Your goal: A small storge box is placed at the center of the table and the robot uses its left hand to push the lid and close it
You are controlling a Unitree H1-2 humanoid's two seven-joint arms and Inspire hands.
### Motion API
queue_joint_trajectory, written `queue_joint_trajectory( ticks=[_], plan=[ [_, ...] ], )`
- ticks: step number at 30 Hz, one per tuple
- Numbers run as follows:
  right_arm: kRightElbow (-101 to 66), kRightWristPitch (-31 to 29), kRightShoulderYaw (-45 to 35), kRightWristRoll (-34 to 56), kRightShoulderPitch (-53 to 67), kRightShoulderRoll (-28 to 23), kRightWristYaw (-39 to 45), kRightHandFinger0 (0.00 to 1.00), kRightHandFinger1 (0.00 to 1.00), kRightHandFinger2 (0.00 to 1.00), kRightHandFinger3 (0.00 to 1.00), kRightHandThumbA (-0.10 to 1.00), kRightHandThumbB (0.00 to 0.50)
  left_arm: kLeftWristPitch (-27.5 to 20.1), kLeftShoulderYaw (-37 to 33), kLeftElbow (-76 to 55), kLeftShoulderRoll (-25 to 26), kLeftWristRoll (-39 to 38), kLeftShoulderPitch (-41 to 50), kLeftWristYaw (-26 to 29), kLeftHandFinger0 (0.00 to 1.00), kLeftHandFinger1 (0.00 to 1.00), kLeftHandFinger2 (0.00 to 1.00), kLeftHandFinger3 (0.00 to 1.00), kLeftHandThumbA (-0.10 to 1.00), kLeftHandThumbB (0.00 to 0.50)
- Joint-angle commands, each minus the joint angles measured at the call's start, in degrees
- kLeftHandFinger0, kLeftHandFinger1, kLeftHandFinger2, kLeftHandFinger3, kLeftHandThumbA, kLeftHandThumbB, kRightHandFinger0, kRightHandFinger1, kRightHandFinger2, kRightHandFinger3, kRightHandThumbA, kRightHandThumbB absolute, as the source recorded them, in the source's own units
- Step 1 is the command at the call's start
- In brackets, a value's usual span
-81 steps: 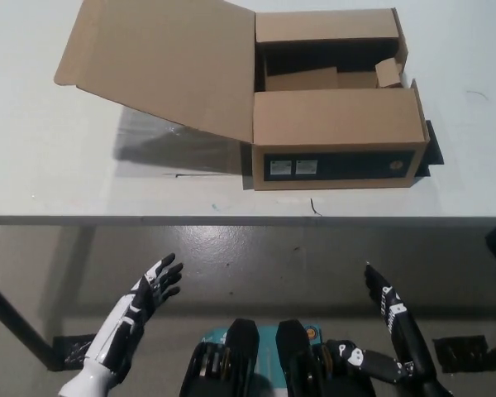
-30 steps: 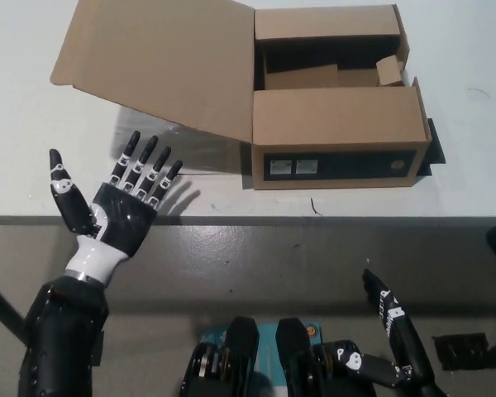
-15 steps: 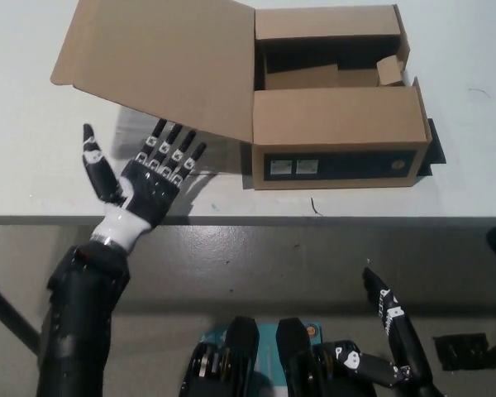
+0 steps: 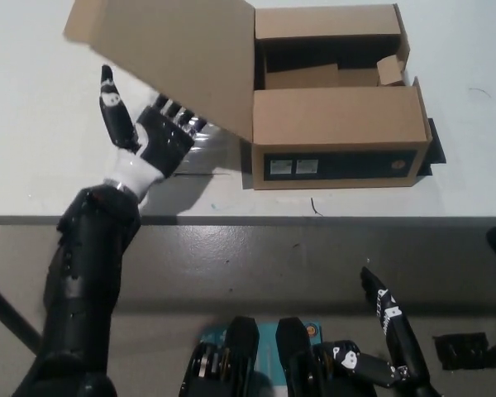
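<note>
the left hand (image 4: 153, 141) is up over the table (image 4: 33, 124), palm showing and fingers spread, holding nothing. its fingertips are tucked under the near edge of the lid (image 4: 169, 58), so their ends are hidden behind the cardboard; the thumb stands apart to the left, pointing up. whether the fingers press on the underside of the flap or sit just below it i cannot tell. the dark forearm runs down from the wrist past the table's front edge toward the lower left.

the lid is a wide brown flap, hinged along the left side of the storage box (image 4: 335, 132) and swung out to the left, tilted up off the table with a shadow under it. the box itself sits on the pale table a little right of the middle, near the front edge. it is still open: the back part of its top shows a dark inside with some loose cardboard pieces, while a folded panel covers the front part. the front wall facing me carries a dark band with two small labels (image 4: 293, 167) toward its left end. a dark flat piece (image 4: 431, 149) sticks out from under the box on its right side.

the right hand (image 4: 388, 335) rests low at the bottom right, below the table edge and well apart from the box, with fingers loosely extended and nothing in it.
</note>
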Motion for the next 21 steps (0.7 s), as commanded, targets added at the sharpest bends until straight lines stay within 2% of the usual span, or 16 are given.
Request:
queue_joint_trajectory(
  ticks=[1,4,7,8,12,16,21],
  plan=[
    [-1.3,-2.9,0.3,0.4,-0.9,0.3,-0.1,1.0,1.0,1.0,1.0,1.0,0.363,-0.8,-2.1,-5.3,0.6,3.3,-5.6,-1.5,1.0,1.0,1.0,1.0,1.0,0.393],
    [-1.3,-2.9,0.3,0.4,-1.2,0.3,0.0,1.0,1.0,1.0,1.0,1.0,0.365,-1.7,-5.2,-10.2,0.6,7.2,-6.0,-0.1,1.0,1.0,1.0,1.0,1.0,0.441],
    [-1.4,-2.9,0.4,0.5,-0.8,0.4,0.0,1.0,1.0,1.0,1.0,1.0,0.363,-2.8,-8.7,-15.9,0.2,11.4,-5.3,1.7,1.0,1.0,1.0,1.0,1.0,0.412],
    [-1.2,-2.9,0.4,0.3,-0.9,0.3,-0.1,1.0,1.0,1.0,1.0,1.0,0.373,-3.0,-10.6,-19.0,-0.5,13.6,-4.8,2.5,1.0,1.0,1.0,1.0,1.0,0.389],
    [-1.5,-2.9,0.6,-0.3,-0.8,-0.1,-0.4,1.0,1.0,1.0,1.0,1.0,0.372,-6.2,-16.7,-23.8,-1.7,20.7,-2.8,3.7,1.0,1.0,1.0,1.0,1.0,0.382],
    [-1.3,-2.9,0.6,0.0,-1.0,-0.1,-0.1,1.0,1.0,1.0,1.0,1.0,0.372,-9.3,-22.4,-24.4,-1.2,27.4,-1.7,3.8,1.0,1.0,1.0,1.0,1.0,0.41],
    [-1.6,-2.9,1.3,0.1,-0.7,0.1,0.6,1.0,1.0,1.0,1.0,1.0,0.371,-12.0,-27.1,-23.2,-1.2,31.6,0.7,3.1,1.0,1.0,1.0,1.0,1.0,0.392]
  ],
)
